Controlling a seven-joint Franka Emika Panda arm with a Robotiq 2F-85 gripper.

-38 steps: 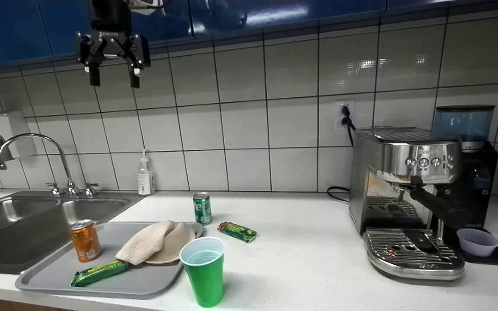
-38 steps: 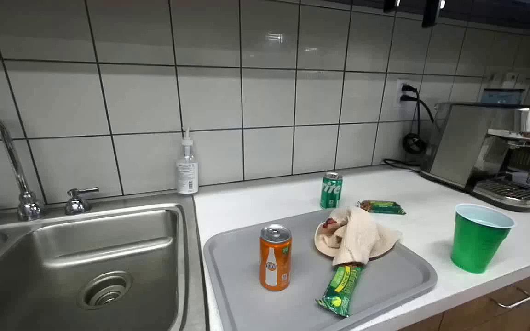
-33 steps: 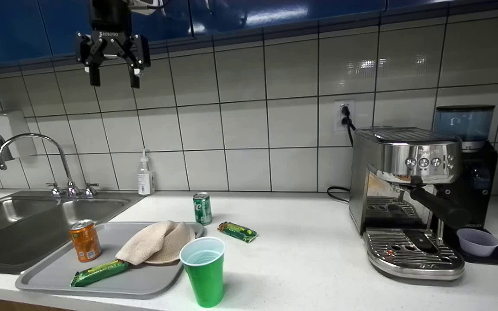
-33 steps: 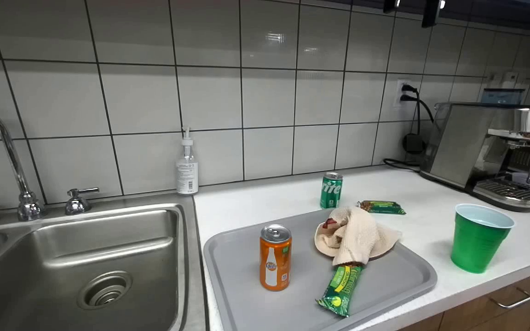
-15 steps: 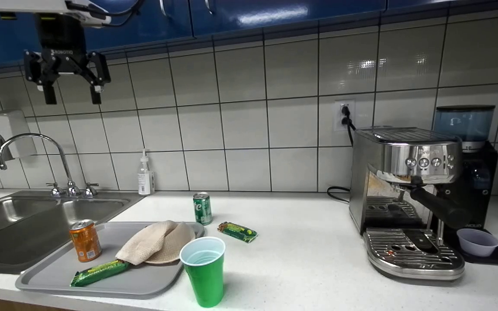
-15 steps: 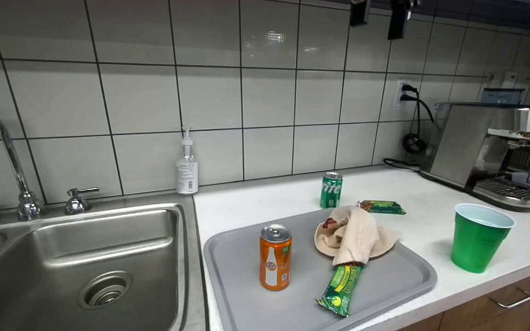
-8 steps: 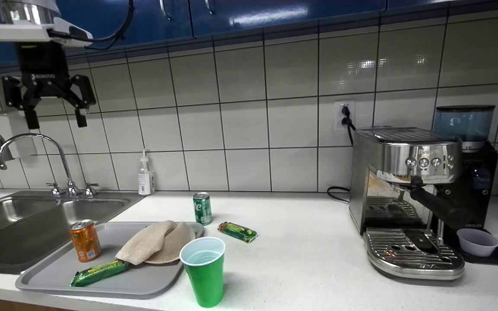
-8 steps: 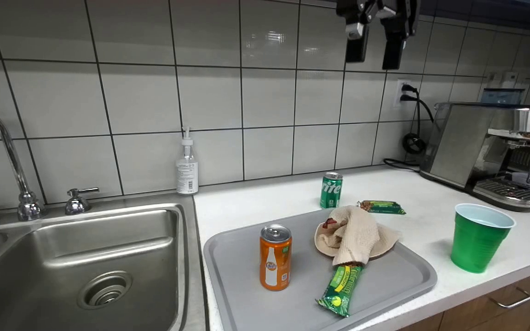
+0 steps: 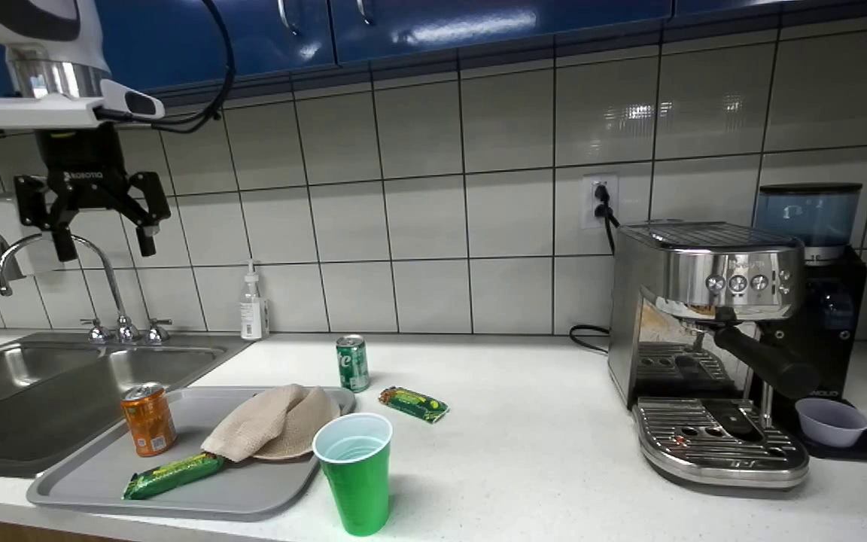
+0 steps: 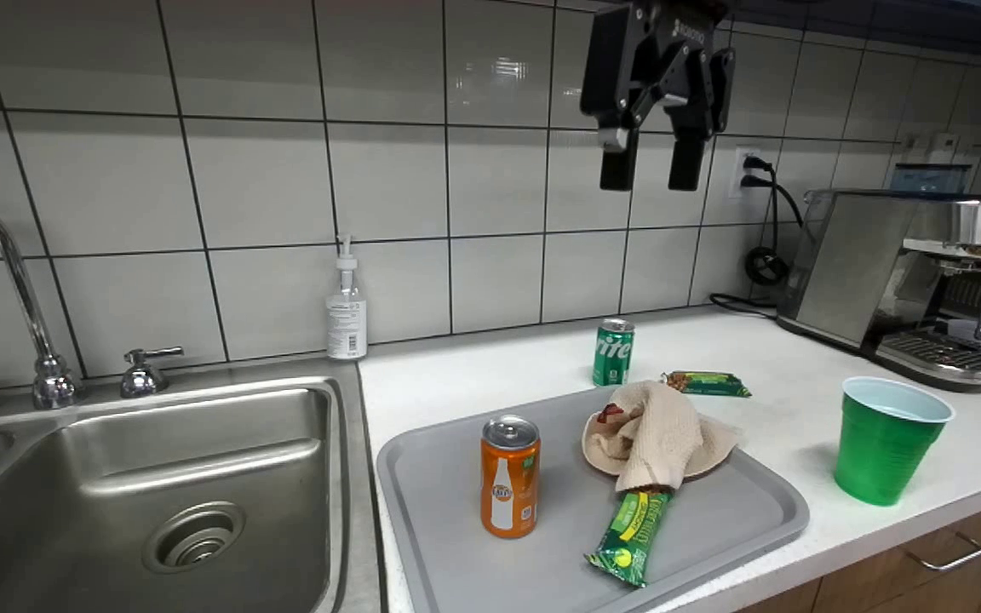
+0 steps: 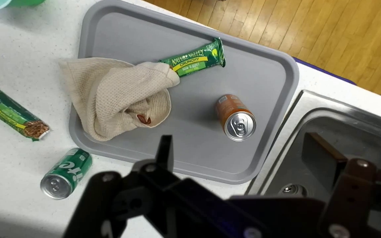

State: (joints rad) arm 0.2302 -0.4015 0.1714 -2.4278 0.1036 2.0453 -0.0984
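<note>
Gripper high above the surface, fingers spread apart in both exterior views. Wrist view: gray tray lying below, orange soda can standing at its sink end, crumpled beige cloth at the opposite end with one corner over the rim, Nature Valley Crunchy bar lying with one end partly under the cloth. Sprite can upright on the surface just beside the tray, second green-wrapped granola bar lying near it. Green plastic cup upright, near the tray but apart. Stainless steel sink next to the tray, pump bottle at its back corner, espresso machine well apart.
</note>
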